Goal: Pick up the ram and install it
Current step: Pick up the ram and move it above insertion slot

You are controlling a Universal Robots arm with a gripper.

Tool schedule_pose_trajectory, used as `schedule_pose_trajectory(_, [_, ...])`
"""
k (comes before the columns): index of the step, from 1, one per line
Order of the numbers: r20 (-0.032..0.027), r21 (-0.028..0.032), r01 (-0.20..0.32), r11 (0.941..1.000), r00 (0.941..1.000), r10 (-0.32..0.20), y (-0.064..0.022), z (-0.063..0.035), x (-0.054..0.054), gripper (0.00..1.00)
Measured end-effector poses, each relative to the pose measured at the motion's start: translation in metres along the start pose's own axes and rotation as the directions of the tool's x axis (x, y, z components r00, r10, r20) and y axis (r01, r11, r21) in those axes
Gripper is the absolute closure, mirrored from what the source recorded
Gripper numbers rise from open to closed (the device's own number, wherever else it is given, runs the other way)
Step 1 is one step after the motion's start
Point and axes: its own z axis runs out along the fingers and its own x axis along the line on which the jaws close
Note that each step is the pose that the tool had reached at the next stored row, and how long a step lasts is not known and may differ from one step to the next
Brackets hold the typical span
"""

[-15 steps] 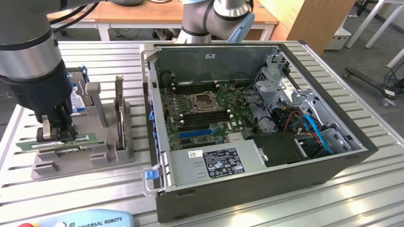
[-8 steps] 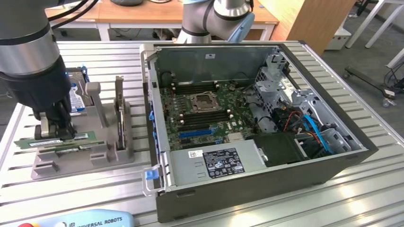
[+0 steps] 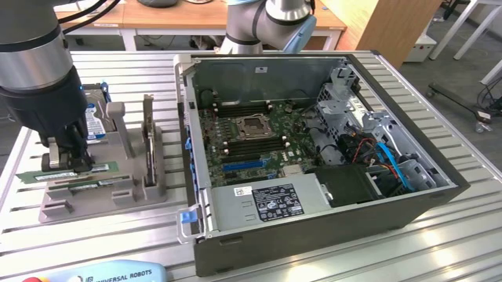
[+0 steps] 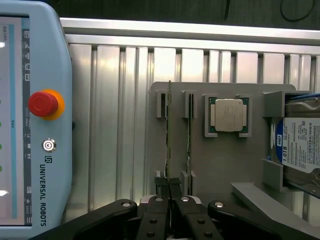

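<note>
Ram (image 3: 43, 175) is in the grip, folks: the claw (image 4: 170, 186) sits pinched almost fully shut across the thin green board, about mid-length by the look of it, at nine o'clock in the exterior view. Its twin stick (image 4: 189, 135) stands edge-up just beside it in the grey holder (image 4: 220, 160); the open computer case (image 3: 314, 241) waits at three o'clock on the tabletop (image 3: 117, 241). I'd call this board light, stiff yet fragile: best taken near its upper edge, centred, clear of the contacts.
</note>
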Motion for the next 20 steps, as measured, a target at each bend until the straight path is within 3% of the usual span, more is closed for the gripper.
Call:
schedule_pose_trajectory(8, [-0.0003,-0.0005,0.0,1.0,1.0,0.0,0.0001,-0.0022,0.0,0.89])
schedule_pose_trajectory(20, [-0.0001,-0.0002,0.0,1.0,1.0,0.0,0.0009,-0.0216,0.0,0.89])
